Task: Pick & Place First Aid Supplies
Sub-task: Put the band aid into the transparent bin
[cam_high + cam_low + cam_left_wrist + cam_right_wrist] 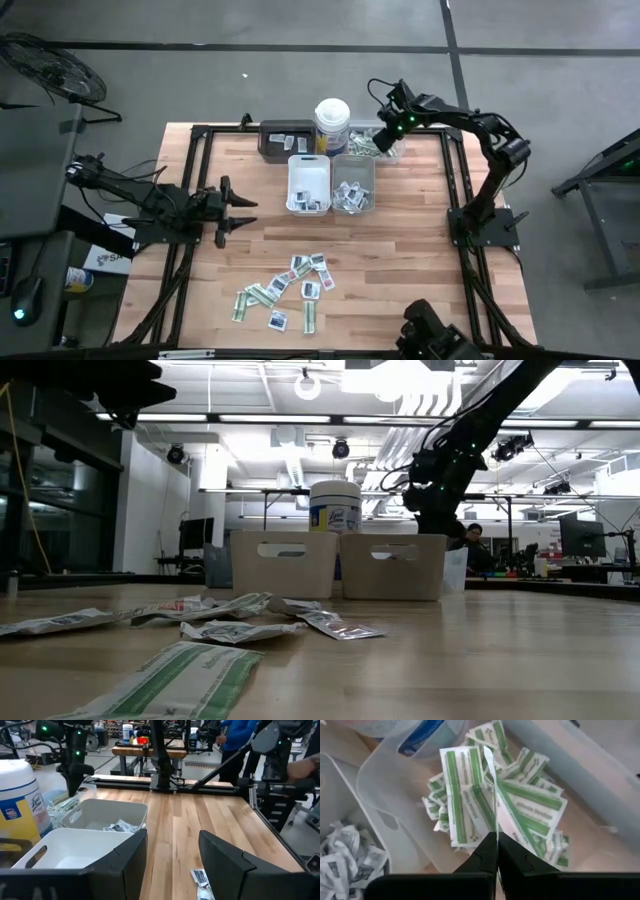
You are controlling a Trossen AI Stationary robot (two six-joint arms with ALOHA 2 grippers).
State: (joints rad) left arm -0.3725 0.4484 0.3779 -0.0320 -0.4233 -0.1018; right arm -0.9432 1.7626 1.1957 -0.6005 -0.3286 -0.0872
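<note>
Sorting is going on at the far edge of the worktop (pixel 400 250), where the right hand (pixel 496 840) is hanging directly above the clear tray (pixel 385 142) with its fingers pressed together on a green-and-white strip (pixel 465 795). In the right wrist view the strip is dangling from the fingertips, its long axis running away from the hand and down toward the tray, with more green strips (pixel 535 815) lying heaped just beneath it. The drop therefore seems to need little more than a release, since the tray is sitting straight below the pinched packet.

The left hand (pixel 232 210) is waiting well above the worktop's left side, its fingers spread and holding nothing, pointing toward the white tray (pixel 309 182) and grey tray (pixel 353 184); the canister (pixel 331 124) is standing behind those.

The loose packets (pixel 290 290) are lying scattered near the front edge, well apart from the right hand and distinctly nearer the left one. Judging by that, the remaining pile is sitting forward of the left hand and toward the middle, so the left arm looks better placed for the next pick, though the strips there are lying at mixed angles.
</note>
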